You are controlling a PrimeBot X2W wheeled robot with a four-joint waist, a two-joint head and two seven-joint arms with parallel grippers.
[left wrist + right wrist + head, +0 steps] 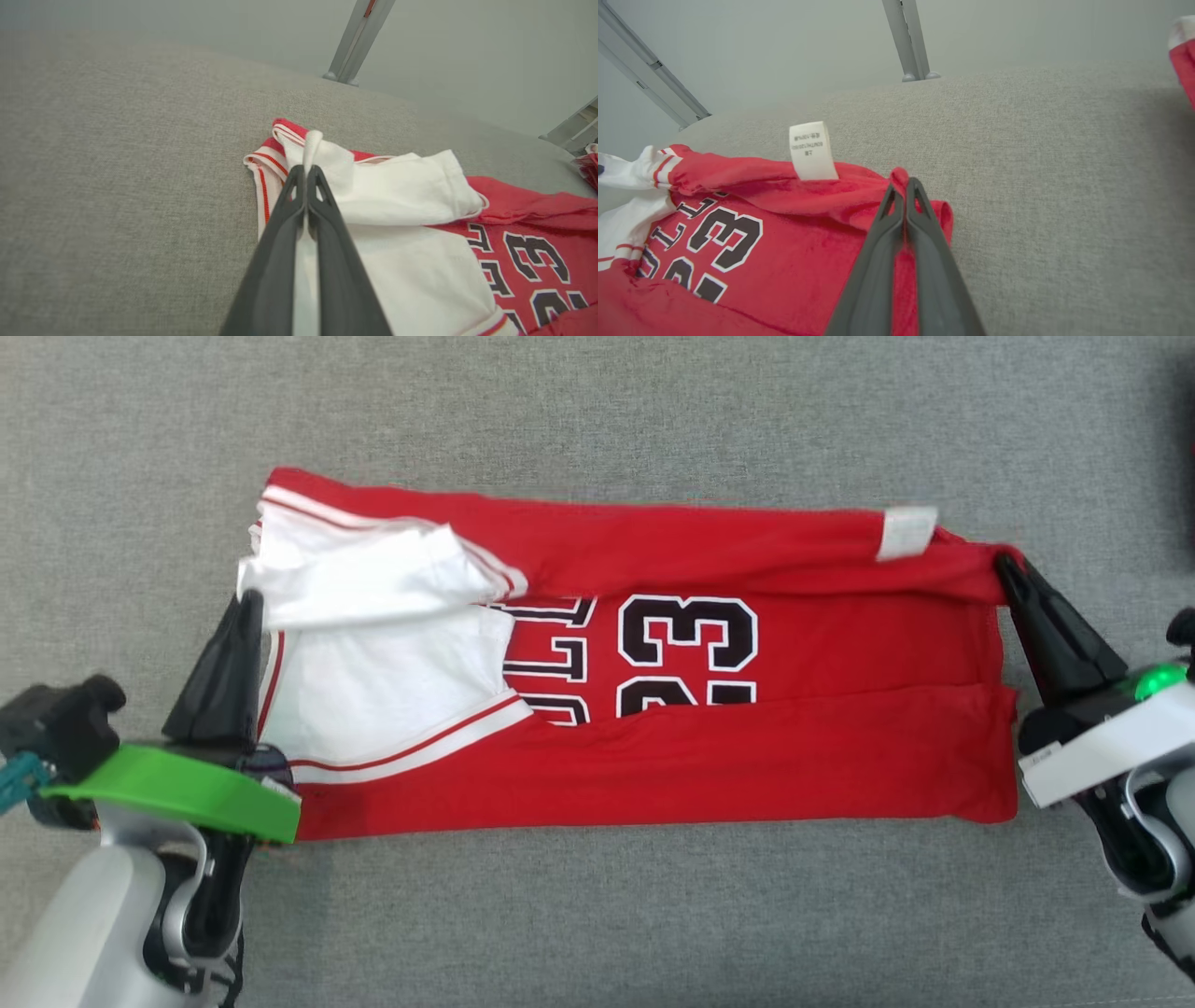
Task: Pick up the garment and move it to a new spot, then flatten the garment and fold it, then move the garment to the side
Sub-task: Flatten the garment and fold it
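Observation:
The garment [794,756] is a red jersey with white sleeves and a black "23", lying across the grey surface with both long edges folded in toward the middle. My left gripper [250,602] is shut on the white sleeve edge at the garment's left end; the left wrist view has white cloth [312,140] pinched between the fingertips of that gripper [307,170]. My right gripper [1006,563] is shut on the red corner at the right end, and the right wrist view shows a red fold [900,176] poking past the tips of that gripper [903,184]. A white label [812,150] sticks up from the folded top edge.
The grey fabric surface [597,420] spreads wide on all sides of the garment. Metal frame legs [909,42] stand beyond its far edge. A bit of another red and white item [1183,51] sits at the right wrist view's upper right corner.

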